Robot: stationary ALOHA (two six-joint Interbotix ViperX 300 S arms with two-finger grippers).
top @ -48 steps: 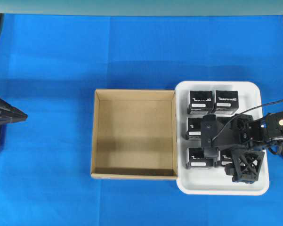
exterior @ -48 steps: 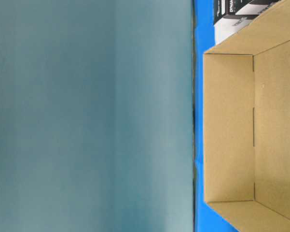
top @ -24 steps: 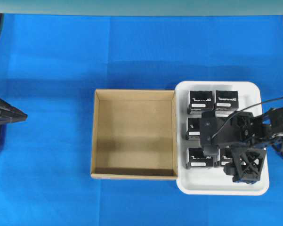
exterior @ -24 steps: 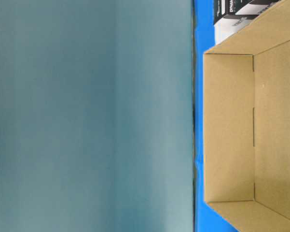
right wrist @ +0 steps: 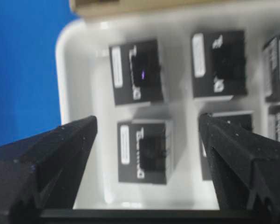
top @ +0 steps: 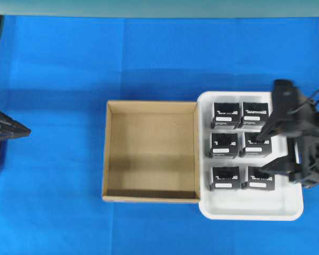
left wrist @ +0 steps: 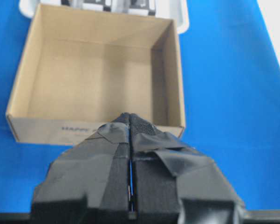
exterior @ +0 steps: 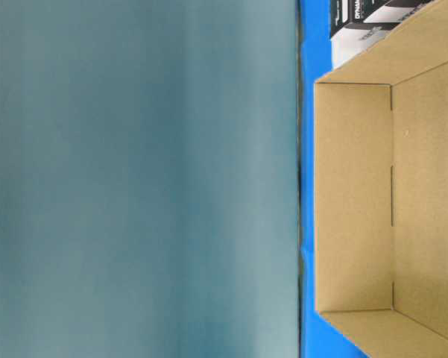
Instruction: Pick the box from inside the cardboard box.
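Note:
The brown cardboard box (top: 105, 151) lies in the middle of the blue cloth with nothing inside it; the table-level view (exterior: 358, 194) and the left wrist view (left wrist: 93, 74) show the same bare floor. Several small black boxes (top: 226, 115) with white lettering sit in rows in the white tray (top: 249, 212) to its right. My right gripper (top: 261, 158) hangs open over the tray's right side. In its wrist view the right gripper (right wrist: 146, 122) frames one black box (right wrist: 144, 151) well below it, touching nothing. My left gripper (top: 26, 131) rests shut at the far left; its left wrist view shows the left gripper (left wrist: 130, 116) pointing at the cardboard box.
The white tray touches the cardboard box's right wall. Blue cloth (top: 58, 79) covers the table all around. A teal wall (exterior: 134, 179) fills the left of the table-level view. The right arm's cable (top: 318, 93) runs off the right edge.
My right gripper has drawn back to the right, off the middle of the tray, uncovering the boxes that it hid. The left arm has not moved.

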